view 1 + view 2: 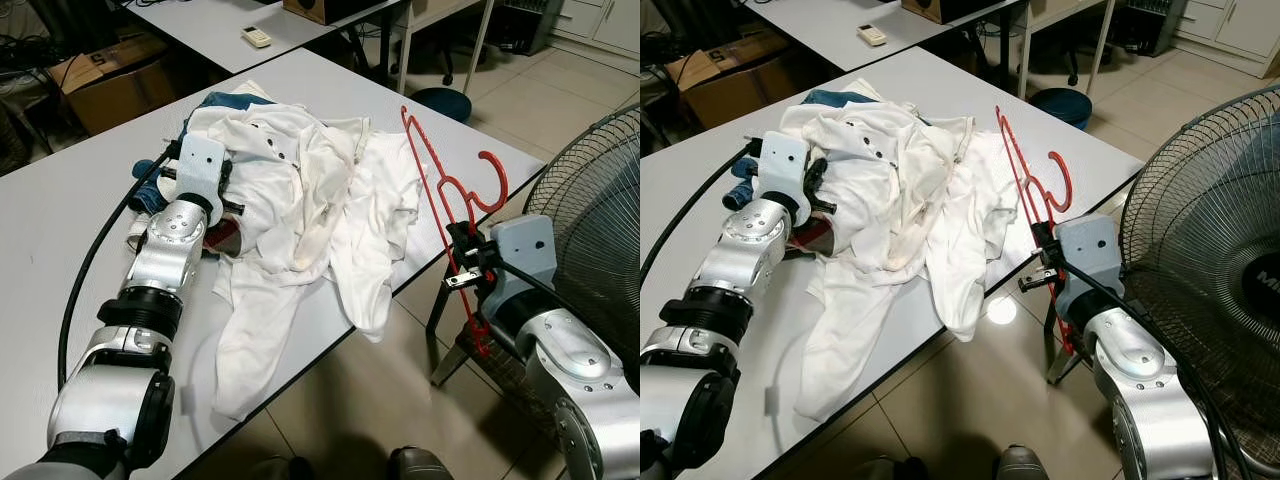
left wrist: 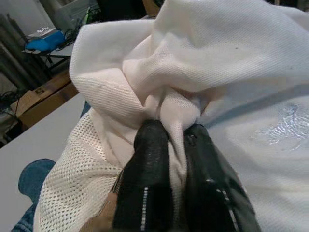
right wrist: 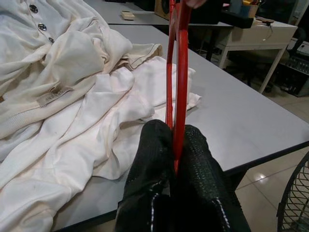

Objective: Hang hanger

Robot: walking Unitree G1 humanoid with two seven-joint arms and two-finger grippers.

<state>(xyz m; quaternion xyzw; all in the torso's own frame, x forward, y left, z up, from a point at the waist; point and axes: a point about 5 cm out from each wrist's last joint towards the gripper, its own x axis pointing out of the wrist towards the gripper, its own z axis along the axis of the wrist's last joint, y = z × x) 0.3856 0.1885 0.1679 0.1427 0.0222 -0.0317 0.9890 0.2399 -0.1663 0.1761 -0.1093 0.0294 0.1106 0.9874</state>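
- Red hanger (image 1: 437,190) is held upright off the front edge of the grey tabletop (image 1: 60,210), just beside the heap of white garments (image 1: 310,190); its hook curls toward the standing fan (image 1: 600,230).
- The right pincer (image 3: 175,145) is clamped on the hanger's frame below the hook, as is seen in the right wrist view.
- The left pincer (image 2: 176,145) is closed on a fold of the white shirt (image 2: 207,58) near the top of the heap, with blue denim (image 1: 225,100) showing beneath.
- The step in hand is judged to be the pairing of shirt and hanger: both are gripped, but the hanger is not yet inside the garment.
- Next, the neck opening would need to be lifted clear and spread, and a hanger arm fed in.
- No rail is seen.
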